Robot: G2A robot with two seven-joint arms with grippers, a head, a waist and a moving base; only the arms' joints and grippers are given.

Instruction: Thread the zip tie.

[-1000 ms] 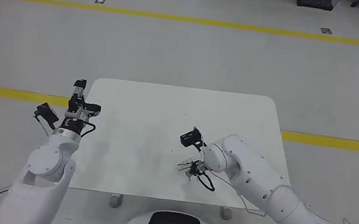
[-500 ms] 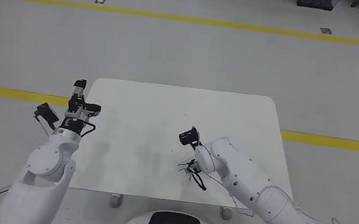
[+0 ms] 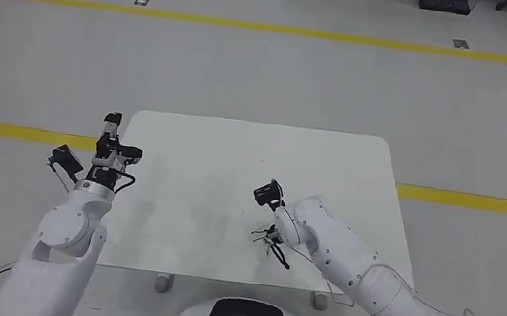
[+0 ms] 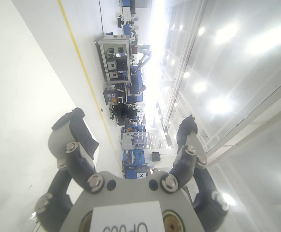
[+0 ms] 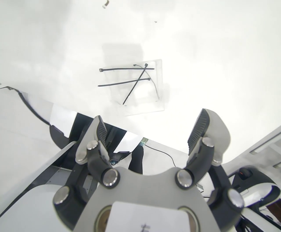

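The black zip ties (image 5: 126,82) lie crossed on a clear tray (image 5: 151,106) below the spread, empty right gripper (image 5: 151,119), the left gripper (image 4: 131,116) also spread; light and springy, probably best pinched mid-strap.

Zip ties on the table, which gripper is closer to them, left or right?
Right. The right gripper hangs open close above the zip ties, near the front edge of the table; the left gripper is off at its left edge, far from them.
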